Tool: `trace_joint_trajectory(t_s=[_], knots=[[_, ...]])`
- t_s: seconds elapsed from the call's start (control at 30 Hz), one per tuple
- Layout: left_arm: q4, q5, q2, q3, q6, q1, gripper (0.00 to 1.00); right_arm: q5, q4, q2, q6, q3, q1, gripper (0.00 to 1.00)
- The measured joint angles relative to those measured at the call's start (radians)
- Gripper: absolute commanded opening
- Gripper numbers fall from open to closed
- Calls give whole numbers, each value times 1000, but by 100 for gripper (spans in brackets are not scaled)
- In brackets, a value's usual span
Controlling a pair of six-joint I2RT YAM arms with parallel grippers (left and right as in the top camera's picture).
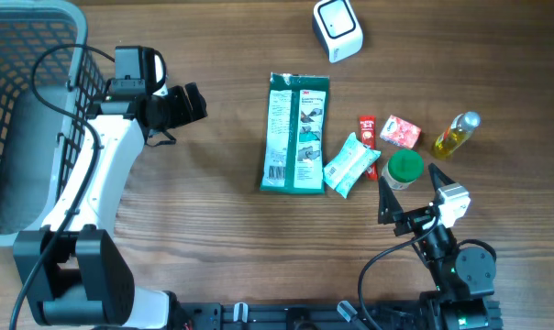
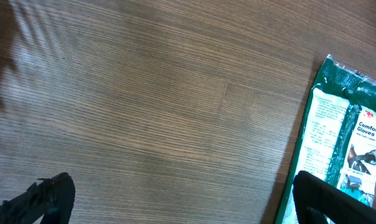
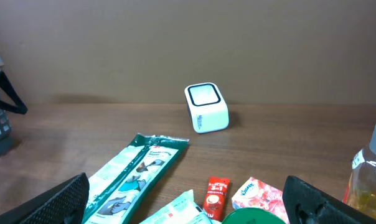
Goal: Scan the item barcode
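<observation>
The white barcode scanner [image 1: 337,29] stands at the back of the table, also in the right wrist view [image 3: 206,107]. Several items lie in the middle: a long green glove package [image 1: 295,133] [image 2: 350,130] [image 3: 135,171], a teal tissue pack [image 1: 351,165], a red sachet [image 1: 368,134] [image 3: 216,194], a pink tissue pack [image 1: 400,132] [image 3: 258,196], a green-lidded jar [image 1: 404,168] and an oil bottle [image 1: 456,135] [image 3: 370,177]. My left gripper [image 1: 190,104] [image 2: 185,199] hovers open, left of the glove package, holding nothing. My right gripper [image 1: 412,186] [image 3: 191,202] is open just in front of the jar, empty.
A grey wire basket [image 1: 20,92] fills the left edge of the table, beside the left arm. Bare wood lies between the basket and the glove package and along the front edge.
</observation>
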Motion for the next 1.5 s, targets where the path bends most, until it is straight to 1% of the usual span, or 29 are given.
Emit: trace_joint_trajectory(t_s=[0.1,0.2,0.27,0.4,0.47,0.63,0.77,0.83,0.9,1.0,1.17,1.23,1.3,1.37,1.43,1.5], knots=[[-4,0,-17,0,0,-3,100,0,0,0,0,0,0,100],[-12,0,-140,-2,0,-19,100,0,0,0,0,0,0,100],[-12,0,-280,-2,0,-29,100,0,0,0,0,0,0,100],[-10,0,-679,-1,0,-29,100,0,0,0,0,0,0,100],[-8,0,-832,0,0,-29,100,0,0,0,0,0,0,100],[-21,0,-1096,4,0,-29,100,0,0,0,0,0,0,100],[-171,-3,-1264,-6,0,-29,100,0,0,0,0,0,0,100],[-246,-5,-1363,-40,0,-29,100,0,0,0,3,0,0,100],[-275,-7,-1444,-88,0,-28,100,0,0,0,3,0,0,100],[-258,-7,-1546,-190,0,-28,100,0,0,0,3,0,0,100],[-201,-7,-1621,-352,0,-27,100,0,0,0,3,0,0,100],[-141,-7,-1622,-396,0,-27,100,0,0,0,3,0,0,100],[45,-8,-1624,-457,0,-27,100,0,0,0,3,0,0,100],[285,-8,-1624,-533,0,-26,100,0,0,0,3,0,0,100],[625,-11,-1625,-653,0,-26,100,0,0,0,3,0,0,100],[879,-11,-1626,-780,0,-26,100,0,0,-1,3,0,0,100]])
